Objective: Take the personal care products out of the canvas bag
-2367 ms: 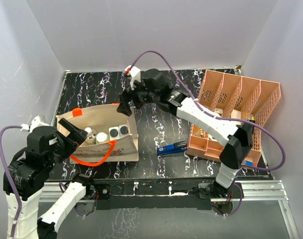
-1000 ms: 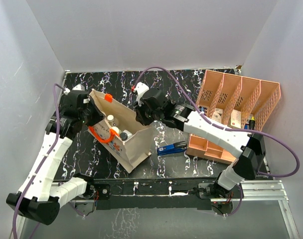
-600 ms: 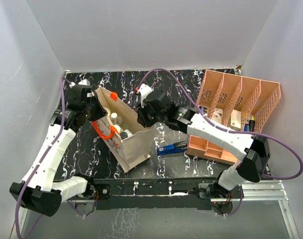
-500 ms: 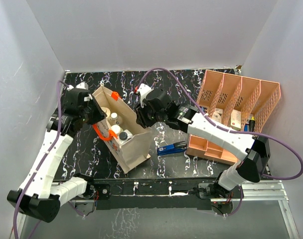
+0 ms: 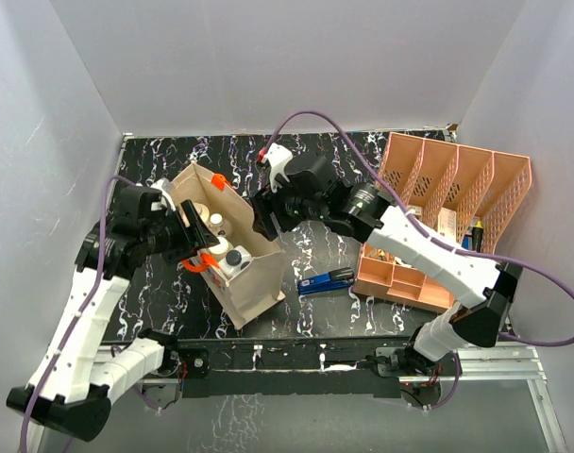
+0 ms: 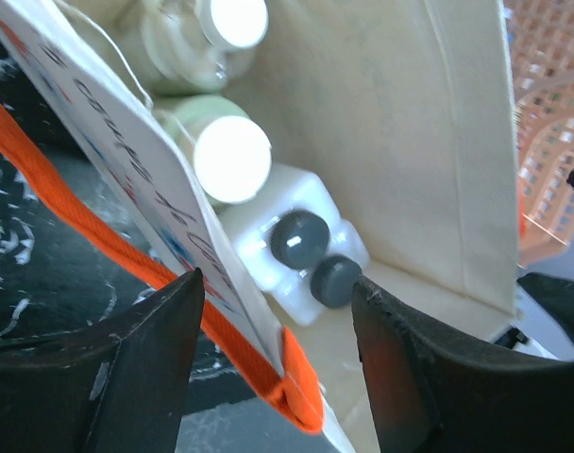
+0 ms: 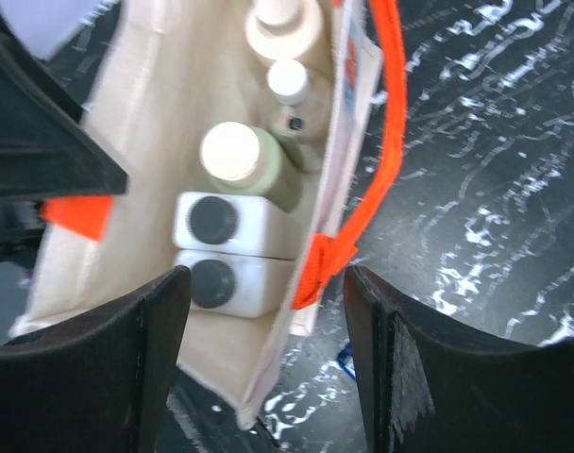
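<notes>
Bottles (image 7: 232,222) stand inside the bag (image 5: 254,283), upright on the left of the tabletop (image 5: 296,170). Left end effector (image 6: 278,283) is spread wide astride its left wall. Right end effector (image 7: 266,274) is spread wide above its right edge.

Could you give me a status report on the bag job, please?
Left hand open, straddling the canvas bag wall. Right hand open over the bag mouth. Five bottles inside, none gripped. Nothing blocking.
</notes>
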Controlling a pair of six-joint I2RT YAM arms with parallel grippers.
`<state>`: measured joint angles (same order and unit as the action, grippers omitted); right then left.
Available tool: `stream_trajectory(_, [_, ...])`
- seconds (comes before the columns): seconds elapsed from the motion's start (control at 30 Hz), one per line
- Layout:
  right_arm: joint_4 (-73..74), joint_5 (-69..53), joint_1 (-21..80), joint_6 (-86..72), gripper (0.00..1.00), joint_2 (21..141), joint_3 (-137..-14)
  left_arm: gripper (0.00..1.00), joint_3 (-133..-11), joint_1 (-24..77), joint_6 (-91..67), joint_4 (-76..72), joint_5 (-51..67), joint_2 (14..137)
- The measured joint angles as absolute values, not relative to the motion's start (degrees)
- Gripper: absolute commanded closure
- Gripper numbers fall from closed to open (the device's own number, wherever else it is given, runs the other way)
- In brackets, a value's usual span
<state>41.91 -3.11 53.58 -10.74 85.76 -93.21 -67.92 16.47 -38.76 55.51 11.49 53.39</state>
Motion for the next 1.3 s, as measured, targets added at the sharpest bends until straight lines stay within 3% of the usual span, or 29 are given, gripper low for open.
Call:
stream_trajectory(0.27, [36.0, -16.4, 53.6, -15.8, 0.41, 83.0, -93.1, 0.42, -59.9, 16.4, -43.4, 55.8, 17.2, 45.4])
stream_trajectory(0.37, [33.3, -22.3, 53.6, -17.3, 0.49, 83.0, -91.4, 0.43, -57.5, 16.4, -44.4, 56.2, 17.7, 44.3])
stream_trajectory(0.6, [27.6, -30.2, 55.1, -19.7, 0.57, 82.9, -76.9, 0.46, -50.3, 16.3, -47.0, 57.5, 18.6, 38.6])
stream_trajectory(1.07, [10.7, -24.1, 62.8, -14.8, 0.6, 78.7, -57.2, 0.49, -35.5, 16.2, -51.6, 53.8, 21.7, 30.5])
stream_trajectory(1.3, [8.9, -21.5, 64.0, -15.7, 0.58, 79.5, -54.6, 0.48, -32.7, 16.2, -51.2, 54.0, 21.6, 29.8])
